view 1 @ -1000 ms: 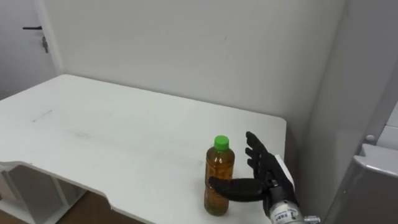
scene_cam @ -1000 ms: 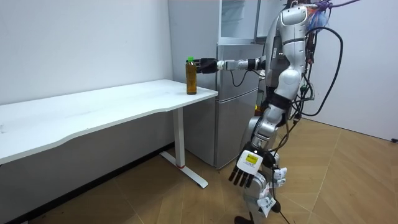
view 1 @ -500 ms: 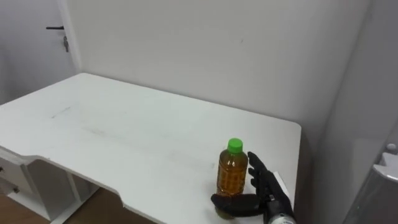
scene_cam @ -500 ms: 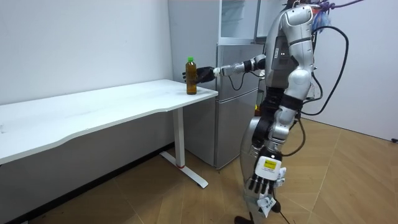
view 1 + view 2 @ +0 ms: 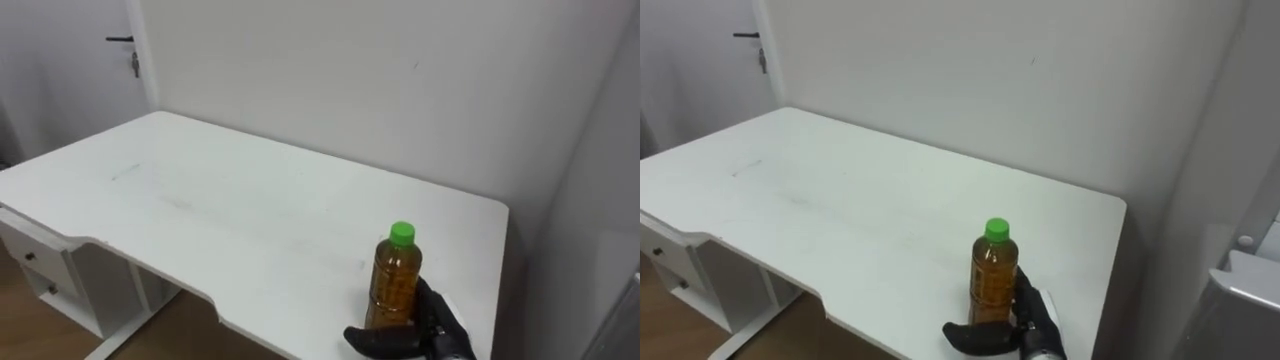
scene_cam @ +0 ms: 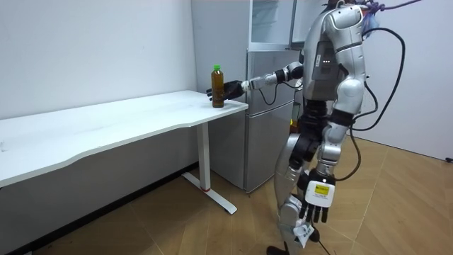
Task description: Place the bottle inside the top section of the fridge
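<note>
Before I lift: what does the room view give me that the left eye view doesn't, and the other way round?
Room view: the fridge stands right beside the table end, with the robot standing in front of it. The left hand hangs open by the leg. Left eye view: the right hand has its thumb across the front of the bottle base and its fingers behind. It also shows a door handle far left and a drawer. Shared: the green-capped bottle upright near the table's corner, with the right hand around it.
</note>
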Available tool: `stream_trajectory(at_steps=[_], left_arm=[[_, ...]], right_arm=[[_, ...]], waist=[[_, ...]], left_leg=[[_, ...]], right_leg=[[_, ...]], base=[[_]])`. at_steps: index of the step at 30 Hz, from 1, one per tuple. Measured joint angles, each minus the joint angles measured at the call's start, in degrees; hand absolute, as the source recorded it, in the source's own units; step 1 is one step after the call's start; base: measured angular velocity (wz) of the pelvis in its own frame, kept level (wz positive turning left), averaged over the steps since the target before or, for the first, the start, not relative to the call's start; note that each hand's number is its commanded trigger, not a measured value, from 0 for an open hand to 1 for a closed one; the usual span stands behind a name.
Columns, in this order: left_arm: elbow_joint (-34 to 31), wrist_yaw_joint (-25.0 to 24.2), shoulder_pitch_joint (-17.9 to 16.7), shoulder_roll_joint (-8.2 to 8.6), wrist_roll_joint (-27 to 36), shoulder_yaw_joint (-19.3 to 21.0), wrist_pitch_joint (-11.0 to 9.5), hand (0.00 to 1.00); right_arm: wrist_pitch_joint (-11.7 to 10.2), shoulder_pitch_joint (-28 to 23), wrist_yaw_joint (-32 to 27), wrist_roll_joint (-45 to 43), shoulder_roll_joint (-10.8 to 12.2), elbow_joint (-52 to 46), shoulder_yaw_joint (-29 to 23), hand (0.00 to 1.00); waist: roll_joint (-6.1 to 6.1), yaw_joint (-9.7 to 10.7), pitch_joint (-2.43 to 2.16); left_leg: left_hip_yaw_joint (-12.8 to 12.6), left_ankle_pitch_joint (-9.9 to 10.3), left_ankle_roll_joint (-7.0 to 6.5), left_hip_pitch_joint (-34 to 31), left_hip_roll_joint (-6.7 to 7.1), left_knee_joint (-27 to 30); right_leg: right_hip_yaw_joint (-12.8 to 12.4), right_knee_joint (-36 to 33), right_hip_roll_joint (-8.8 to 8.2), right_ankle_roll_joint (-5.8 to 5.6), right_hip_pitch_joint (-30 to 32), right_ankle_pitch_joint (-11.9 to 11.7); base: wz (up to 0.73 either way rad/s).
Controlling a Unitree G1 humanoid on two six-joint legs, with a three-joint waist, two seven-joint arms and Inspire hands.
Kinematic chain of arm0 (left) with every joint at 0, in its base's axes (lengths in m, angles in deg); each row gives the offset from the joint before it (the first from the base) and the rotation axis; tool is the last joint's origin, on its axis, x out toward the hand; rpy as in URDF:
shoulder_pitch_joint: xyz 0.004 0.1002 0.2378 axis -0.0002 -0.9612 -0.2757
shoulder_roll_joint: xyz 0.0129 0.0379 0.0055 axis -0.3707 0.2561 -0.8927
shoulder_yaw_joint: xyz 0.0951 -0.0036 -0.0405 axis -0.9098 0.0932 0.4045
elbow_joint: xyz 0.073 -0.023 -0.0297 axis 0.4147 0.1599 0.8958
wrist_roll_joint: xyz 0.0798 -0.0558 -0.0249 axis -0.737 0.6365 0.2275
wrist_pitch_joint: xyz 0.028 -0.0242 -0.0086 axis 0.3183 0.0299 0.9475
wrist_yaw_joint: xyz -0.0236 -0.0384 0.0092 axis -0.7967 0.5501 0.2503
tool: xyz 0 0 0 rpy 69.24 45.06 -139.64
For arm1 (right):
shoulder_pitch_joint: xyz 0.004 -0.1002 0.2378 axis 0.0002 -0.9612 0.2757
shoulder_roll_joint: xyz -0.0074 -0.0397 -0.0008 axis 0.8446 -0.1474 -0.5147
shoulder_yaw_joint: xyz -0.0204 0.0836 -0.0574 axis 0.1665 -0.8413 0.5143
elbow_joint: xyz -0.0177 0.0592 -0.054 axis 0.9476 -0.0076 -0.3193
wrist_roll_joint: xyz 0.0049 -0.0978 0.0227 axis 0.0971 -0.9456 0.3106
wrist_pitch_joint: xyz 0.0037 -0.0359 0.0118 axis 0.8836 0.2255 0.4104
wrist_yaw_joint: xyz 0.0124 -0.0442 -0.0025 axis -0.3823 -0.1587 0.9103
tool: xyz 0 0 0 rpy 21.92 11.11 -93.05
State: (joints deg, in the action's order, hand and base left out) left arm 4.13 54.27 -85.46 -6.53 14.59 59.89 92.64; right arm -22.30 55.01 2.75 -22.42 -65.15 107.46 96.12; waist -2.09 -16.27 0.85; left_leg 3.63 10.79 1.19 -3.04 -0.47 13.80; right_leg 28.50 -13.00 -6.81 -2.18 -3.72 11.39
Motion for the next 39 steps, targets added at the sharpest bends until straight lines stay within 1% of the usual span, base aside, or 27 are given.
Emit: stream_trajectory(at_steps=[1, 2, 6, 7, 8, 10, 13, 17, 22, 27, 33, 34, 39], left_arm=[[-0.11, -0.05, 0.03, 0.02, 0.01, 0.00, -0.06, 0.00], [-0.21, -0.09, 0.08, 0.00, 0.01, 0.02, -0.07, 0.00], [-0.30, -0.08, 0.28, 0.00, 0.12, 0.05, -0.10, 0.00], [-0.29, -0.07, 0.48, 0.00, 0.19, 0.05, -0.10, 0.00], [-0.29, -0.04, 0.68, 0.01, 0.20, -0.02, -0.11, 0.00], [-0.29, -0.04, 0.79, -0.01, 0.69, -0.75, -0.11, 0.00], [-0.29, -0.10, 0.83, -0.01, 1.31, -1.22, -0.26, 0.00], [-0.29, -0.15, 0.80, -0.23, 1.29, -1.11, -0.64, 0.00], [-0.46, -0.12, 0.89, -0.27, 2.42, -1.24, -1.79, 0.00], [-0.78, -0.13, 0.86, -0.34, 2.41, -1.22, -1.77, 0.00], [-0.89, -0.14, 0.76, -0.32, 2.41, -1.23, -1.78, 0.00], [-0.90, -0.15, 0.72, -0.33, 2.39, -1.17, -1.74, 0.00], [-0.85, -0.19, 0.47, -0.36, 2.37, -0.97, -1.71, 0.00]], right_arm=[[-0.11, 0.39, -0.17, -0.03, -0.05, 0.10, -0.07, 0.00], [-0.12, 1.05, -0.34, -0.04, -0.15, 0.33, -0.19, 0.00], [-0.72, 3.47, -1.30, 2.51, -0.59, 2.76, -0.75, 0.00], [-0.91, 4.05, -1.42, 3.59, -0.78, 3.57, -1.50, 0.00], [-0.98, 4.52, -1.82, 4.23, -0.82, 4.16, -2.47, 0.00], [-0.99, 5.09, -2.04, 4.74, -0.96, 5.04, -3.30, 0.00], [-1.67, 5.33, -2.36, 6.59, -1.52, 5.29, -4.42, 0.00], [-2.95, 5.57, -3.19, 8.40, -2.33, 5.68, -4.58, 0.00], [-3.00, 7.77, -4.62, 8.94, -2.45, 6.19, -5.65, 0.00], [-2.96, 9.61, -5.61, 9.23, -2.51, 8.05, -6.67, 0.00], [-2.96, 10.54, -5.61, 9.39, -2.82, 8.64, -6.72, 0.00], [-2.96, 10.79, -5.59, 9.23, -2.86, 8.76, -6.72, 0.00], [-2.82, 10.82, -5.12, 8.61, -2.93, 8.86, -6.70, 0.00]], waist=[[-0.19, 0.04, -0.09], [-0.11, 0.11, 0.18], [-0.26, 0.10, 0.17], [-0.24, 0.11, 0.19], [-0.13, 0.04, 0.36], [-0.03, 0.01, 0.44], [-0.06, -0.29, 0.43], [-0.08, -0.70, 0.40], [-0.04, -0.85, 0.40], [-0.01, -1.48, 0.50], [-0.05, -1.52, 0.69], [-0.10, -1.53, 0.78], [-0.25, -1.74, 0.76]], left_leg=[[-0.02, -0.07, -0.11, -0.57, 0.13, 0.20], [-0.06, -0.10, -0.17, -0.95, 0.24, 0.55], [0.04, -0.18, -0.33, -2.71, 0.37, 1.59], [0.09, -0.18, -0.33, -3.32, 0.40, 2.01], [0.08, -0.20, -0.37, -3.50, 0.44, 2.20], [0.04, -0.16, -0.44, -3.78, 0.44, 2.71], [-0.06, -0.16, -0.48, -4.85, 0.46, 3.12], [-0.11, -0.18, -0.51, -5.78, 0.46, 3.70], [-0.09, -0.19, -0.51, -8.43, 0.40, 4.75], [0.10, -0.20, -0.54, -9.30, 0.46, 5.34], [0.44, -0.17, -0.55, -10.46, 0.40, 5.55], [0.43, -0.18, -0.56, -10.62, 0.40, 5.66], [0.40, -0.20, -0.58, -10.33, 0.48, 5.63]], right_leg=[[-0.10, -0.41, -0.21, 0.00, 0.69, 0.00], [-0.12, -0.68, -0.37, 0.00, 0.99, 0.00], [0.16, -1.29, -0.68, 0.02, 2.40, -0.02], [0.60, -1.61, -0.83, 0.01, 2.72, -0.01], [0.80, -1.68, -0.91, 0.01, 2.73, -0.01], [0.94, -1.71, -0.96, -0.01, 2.86, 0.00], [0.69, -1.89, -0.98, -0.01, 3.94, 0.01], [0.13, -1.99, -0.92, 0.01, 4.87, 0.00], [-0.07, -3.37, -1.10, 0.15, 7.58, 0.07], [-0.06, -3.75, -1.23, 0.15, 8.10, 0.07], [-0.02, -3.90, -1.10, 0.23, 8.76, 0.07], [-0.02, -3.88, -1.08, 0.29, 8.91, 0.05], [-0.08, -3.82, -1.11, 0.29, 8.62, 0.06]], base=[[0.00], [0.00], [0.04], [0.14], [0.14], [0.07], [-0.02], [-0.01], [0.00], [0.06], [0.04], [0.00], [0.00]])
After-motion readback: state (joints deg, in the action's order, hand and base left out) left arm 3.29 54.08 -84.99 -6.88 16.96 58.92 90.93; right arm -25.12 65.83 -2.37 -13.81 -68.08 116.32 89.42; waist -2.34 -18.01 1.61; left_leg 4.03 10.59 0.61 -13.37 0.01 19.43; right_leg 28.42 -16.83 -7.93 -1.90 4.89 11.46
